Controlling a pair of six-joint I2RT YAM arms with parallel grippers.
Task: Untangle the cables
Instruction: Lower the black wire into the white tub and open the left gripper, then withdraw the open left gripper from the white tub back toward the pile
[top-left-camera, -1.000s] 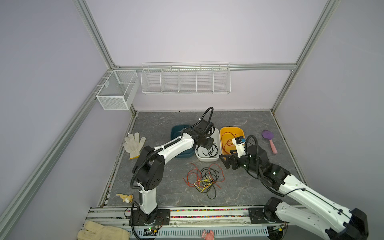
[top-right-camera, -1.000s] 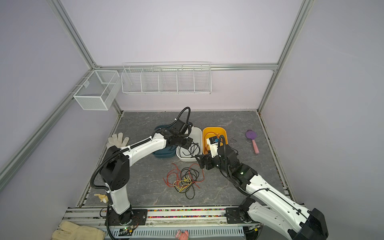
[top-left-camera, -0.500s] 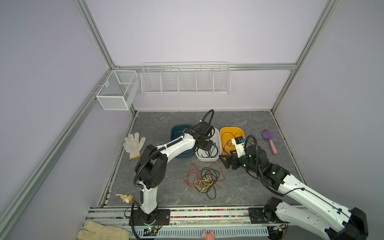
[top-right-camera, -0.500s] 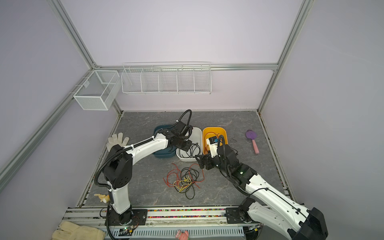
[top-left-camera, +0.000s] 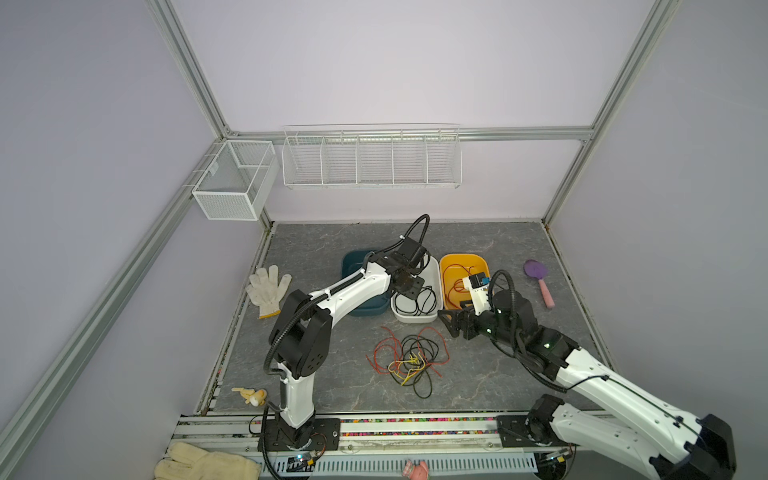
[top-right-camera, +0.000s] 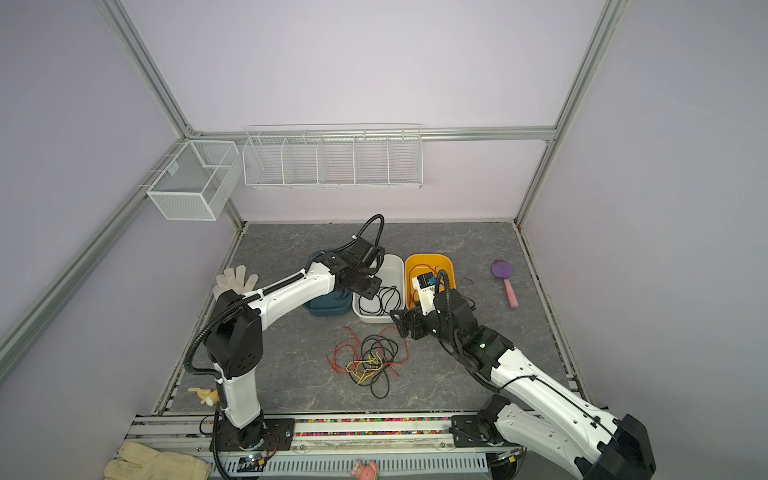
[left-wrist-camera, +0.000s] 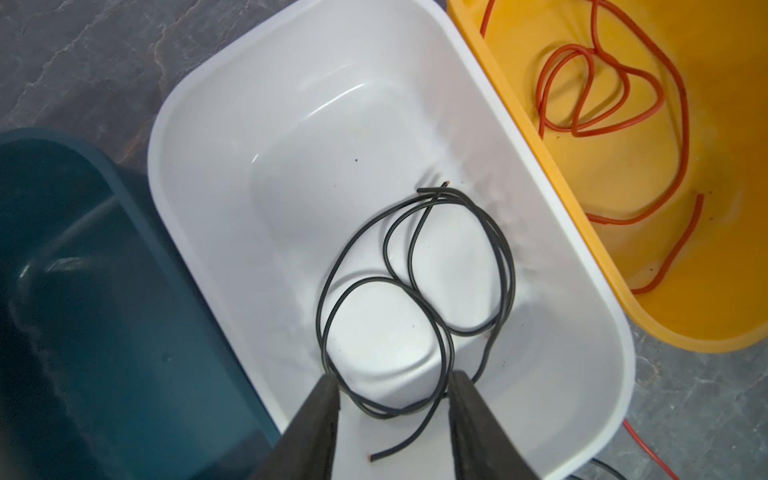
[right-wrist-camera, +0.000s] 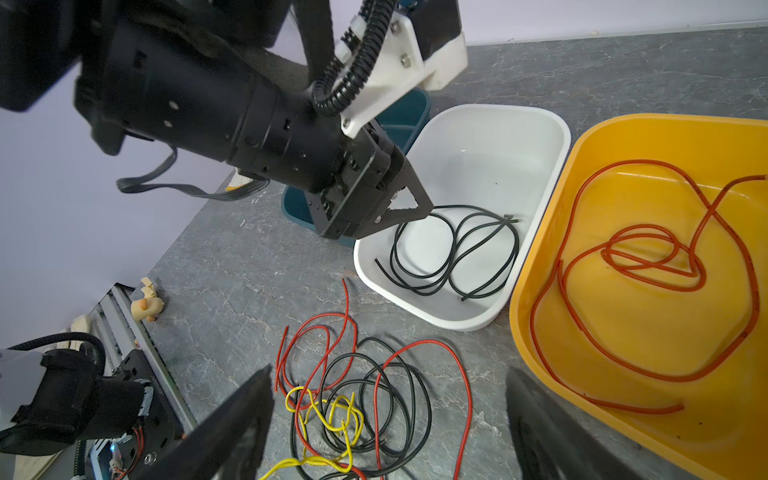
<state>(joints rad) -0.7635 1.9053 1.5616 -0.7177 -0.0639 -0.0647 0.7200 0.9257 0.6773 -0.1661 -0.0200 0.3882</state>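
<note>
A tangle of red, black and yellow cables (top-left-camera: 409, 359) (top-right-camera: 370, 359) (right-wrist-camera: 353, 395) lies on the grey floor at front centre. My left gripper (top-left-camera: 409, 286) (top-right-camera: 368, 286) (left-wrist-camera: 392, 386) hangs open just above the white bin (top-left-camera: 415, 330) (left-wrist-camera: 199, 104). A loose black cable (left-wrist-camera: 509, 266) (top-left-camera: 415, 301) lies coiled in that bin below the parted fingers. My right gripper (top-left-camera: 451, 328) (top-right-camera: 401, 322) (right-wrist-camera: 386, 374) is wide open and empty, held above the tangle's right side. A red cable (left-wrist-camera: 683, 124) lies in the yellow bin (top-left-camera: 461, 259) (right-wrist-camera: 540, 395).
A teal bin (top-left-camera: 353, 255) stands left of the white one. A white glove (top-left-camera: 266, 286) lies at the left, a purple brush (top-left-camera: 538, 278) at the right, a small toy (top-left-camera: 253, 397) front left. Wire baskets (top-left-camera: 370, 158) hang on the back wall.
The left gripper's jaws have parted over the white bin, and the black cable now lies free in it. The right arm has not moved.
</note>
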